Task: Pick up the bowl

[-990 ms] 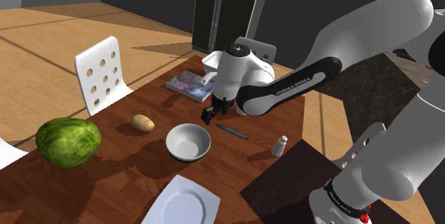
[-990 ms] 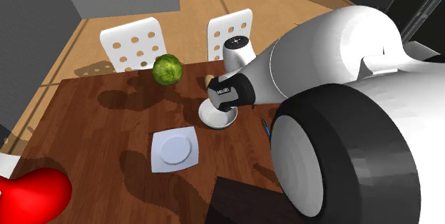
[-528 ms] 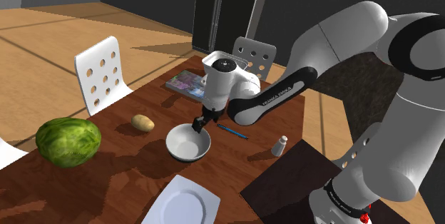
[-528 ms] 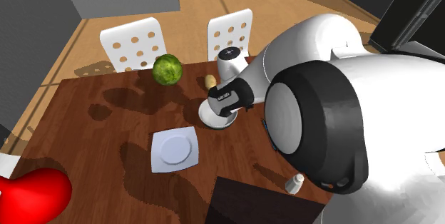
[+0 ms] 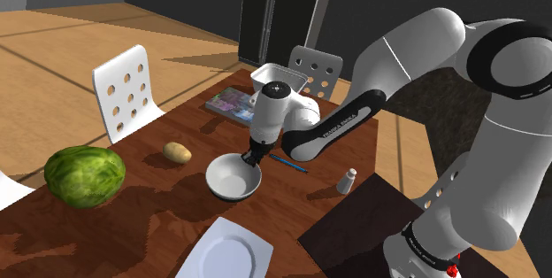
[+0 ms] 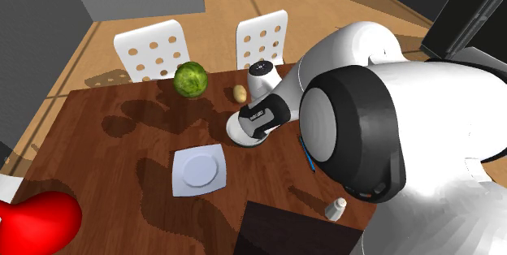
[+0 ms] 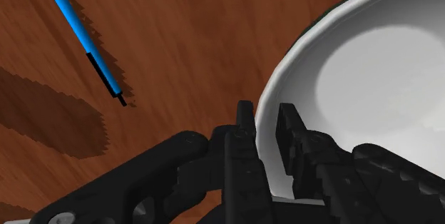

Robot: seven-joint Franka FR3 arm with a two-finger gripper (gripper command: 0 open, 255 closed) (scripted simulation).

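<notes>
Wrist view: bowl (image 7: 371,80) rim pinched between fingers (image 7: 245,123).

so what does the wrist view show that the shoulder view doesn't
Wrist view adds: a close look at the tool set at the rim of the white bowl, with the rim running through the tool's middle, and the black tip of the blue pen.
Shoulder view adds: the watermelon, potato, book, square plate, shaker, chairs and the white arm.
Both share: the tool, bowl, pen and brown table.
</notes>
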